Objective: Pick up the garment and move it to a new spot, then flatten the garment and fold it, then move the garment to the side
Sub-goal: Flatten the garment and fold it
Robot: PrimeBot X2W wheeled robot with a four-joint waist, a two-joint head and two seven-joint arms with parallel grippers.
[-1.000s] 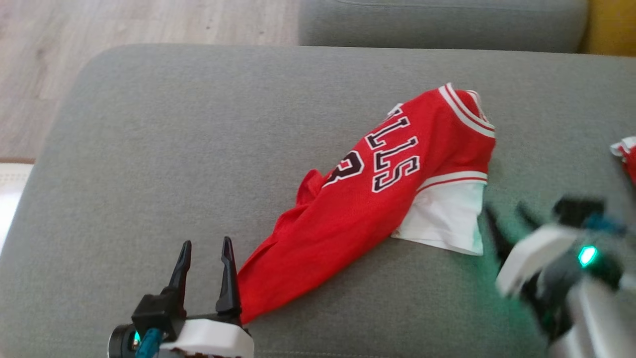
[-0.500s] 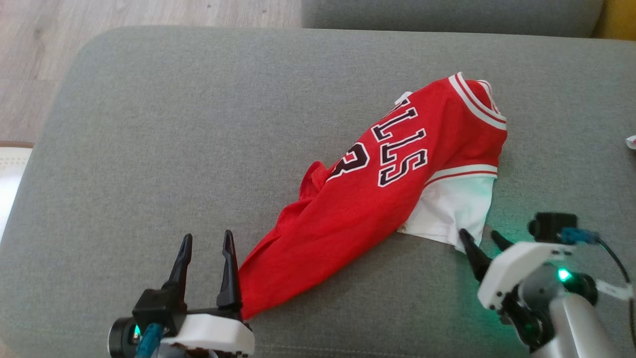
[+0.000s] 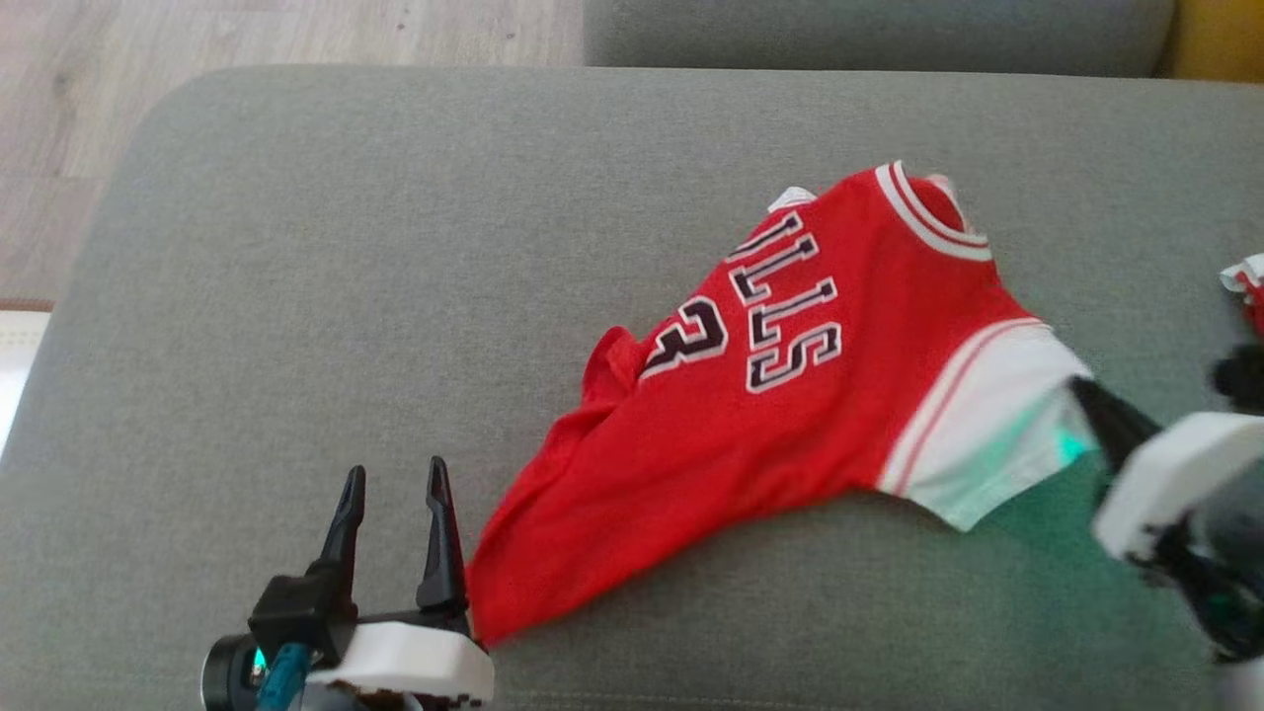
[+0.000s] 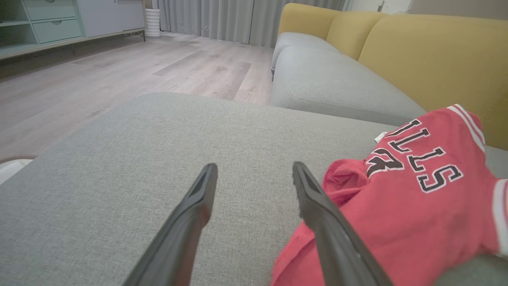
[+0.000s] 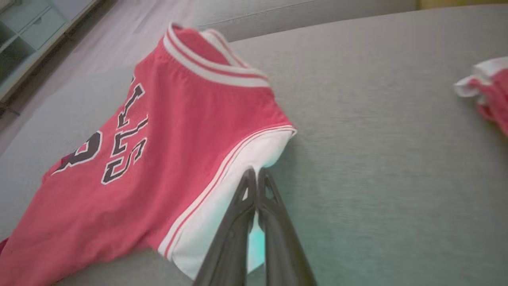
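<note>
The garment (image 3: 770,385) is a red jersey with black-and-white lettering and a white sleeve, crumpled on the grey cushion (image 3: 326,286). My right gripper (image 3: 1081,395) is shut on the white sleeve, pulling it out to the right and slightly off the cushion; the right wrist view shows the closed fingers (image 5: 254,186) pinching the sleeve's white cloth (image 5: 222,198). My left gripper (image 3: 393,484) stands open at the lower left, just left of the jersey's red hem, nothing between its fingers. In the left wrist view the garment (image 4: 412,198) lies beside the right finger (image 4: 317,206).
Another red-and-white cloth (image 3: 1246,291) lies at the cushion's right edge, also in the right wrist view (image 5: 488,87). A second grey cushion (image 3: 869,35) and yellow backrest (image 4: 432,51) lie beyond. Wooden floor (image 3: 247,59) is at the upper left.
My right gripper reached the white sleeve, closed on it and drew it out to the right, spreading that side of the jersey. The left gripper stayed open in place. The camera shifted a little.
</note>
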